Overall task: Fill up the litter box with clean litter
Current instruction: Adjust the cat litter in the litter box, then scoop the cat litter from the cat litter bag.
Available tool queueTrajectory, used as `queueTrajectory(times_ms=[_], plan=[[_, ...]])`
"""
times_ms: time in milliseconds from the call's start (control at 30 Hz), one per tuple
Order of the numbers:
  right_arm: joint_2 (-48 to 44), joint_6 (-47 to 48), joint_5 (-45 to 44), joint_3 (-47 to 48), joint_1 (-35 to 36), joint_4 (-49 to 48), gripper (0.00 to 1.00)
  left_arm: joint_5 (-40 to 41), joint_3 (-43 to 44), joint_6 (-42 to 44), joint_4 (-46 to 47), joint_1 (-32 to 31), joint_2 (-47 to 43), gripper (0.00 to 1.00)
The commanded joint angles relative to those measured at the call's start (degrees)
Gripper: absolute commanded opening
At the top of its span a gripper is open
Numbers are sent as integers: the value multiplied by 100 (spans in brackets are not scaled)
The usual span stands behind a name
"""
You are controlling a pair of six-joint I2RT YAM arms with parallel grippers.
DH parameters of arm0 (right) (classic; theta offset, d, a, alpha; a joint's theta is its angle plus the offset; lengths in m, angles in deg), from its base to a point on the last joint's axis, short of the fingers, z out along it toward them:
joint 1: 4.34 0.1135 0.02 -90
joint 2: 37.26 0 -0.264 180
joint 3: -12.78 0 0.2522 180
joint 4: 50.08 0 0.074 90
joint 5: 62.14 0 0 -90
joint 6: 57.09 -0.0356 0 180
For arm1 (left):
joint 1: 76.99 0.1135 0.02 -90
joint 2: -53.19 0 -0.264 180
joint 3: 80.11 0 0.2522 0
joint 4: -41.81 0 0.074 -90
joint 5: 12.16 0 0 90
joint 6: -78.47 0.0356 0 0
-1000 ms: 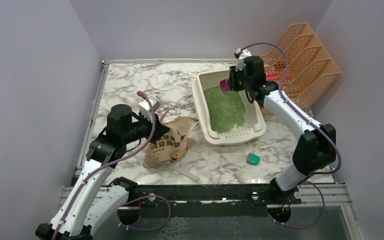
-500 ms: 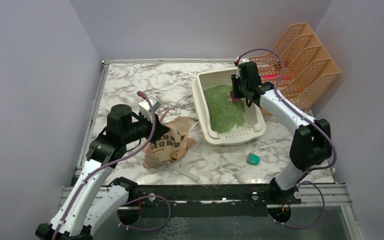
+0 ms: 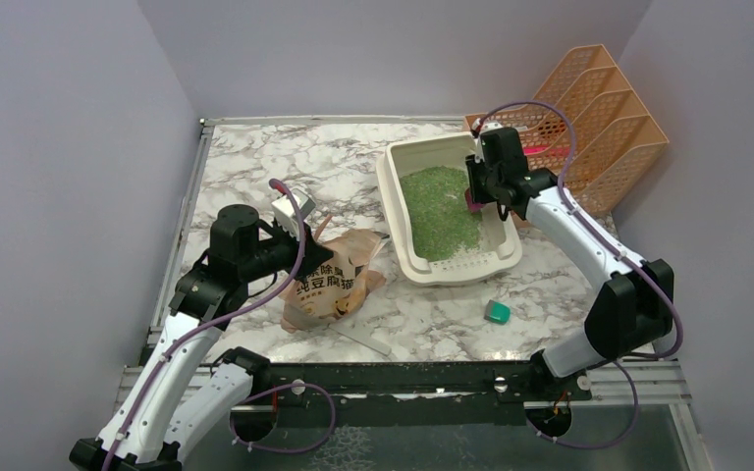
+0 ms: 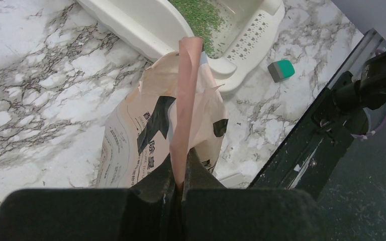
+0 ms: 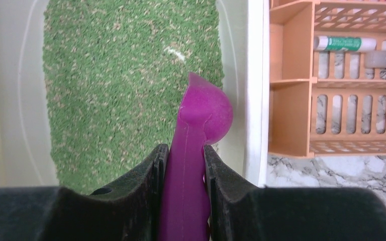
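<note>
The cream-white litter box (image 3: 459, 271) lies right of centre, with a bed of green clean litter (image 3: 439, 211) in it. My right gripper (image 3: 475, 188) hangs over the box's right side, shut on the handle of a magenta scoop (image 3: 472, 203). In the right wrist view the scoop (image 5: 203, 113) points down beside the litter (image 5: 125, 75), close to the box's right wall (image 5: 255, 75), between the fingers of my right gripper (image 5: 183, 148). My left gripper (image 3: 306, 230) is shut on the folded top of a tan paper bag (image 3: 334, 280). The left wrist view shows the bag (image 4: 146, 135) hanging from my left gripper (image 4: 180, 161).
An orange mesh rack (image 3: 589, 118) stands at the back right, just beyond the box, with a tube (image 5: 344, 43) in one slot. A small green block (image 3: 497, 312) lies on the marble in front of the box. A pale strip (image 3: 358, 339) lies by the bag. Grey walls enclose three sides.
My right gripper has carried the scoop from the box's far end toward me and down along its right wall. The left arm and bag have not moved.
</note>
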Motion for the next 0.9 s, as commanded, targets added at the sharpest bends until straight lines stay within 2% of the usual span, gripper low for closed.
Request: queueTrajectory(times_ms=[0, 67, 200, 333, 667, 867], plan=[[-223, -121, 479, 457, 8, 766, 1, -271, 91, -73, 683, -13, -106, 0], [-310, -293, 588, 618, 7, 945, 1, -278, 87, -74, 682, -13, -105, 0], [-846, -612, 841, 605, 5, 692, 1, -300, 88, -72, 682, -13, -76, 0], [-1260, -790, 1898, 655, -110, 444, 1, -360, 53, -70, 682, -13, -15, 0], [-988, -912, 3809, 1557, -207, 1158, 1, -353, 83, -40, 693, -13, 35, 0], [-664, -826, 4480, 2095, -203, 1672, 1, -391, 183, -10, 708, -13, 167, 0]])
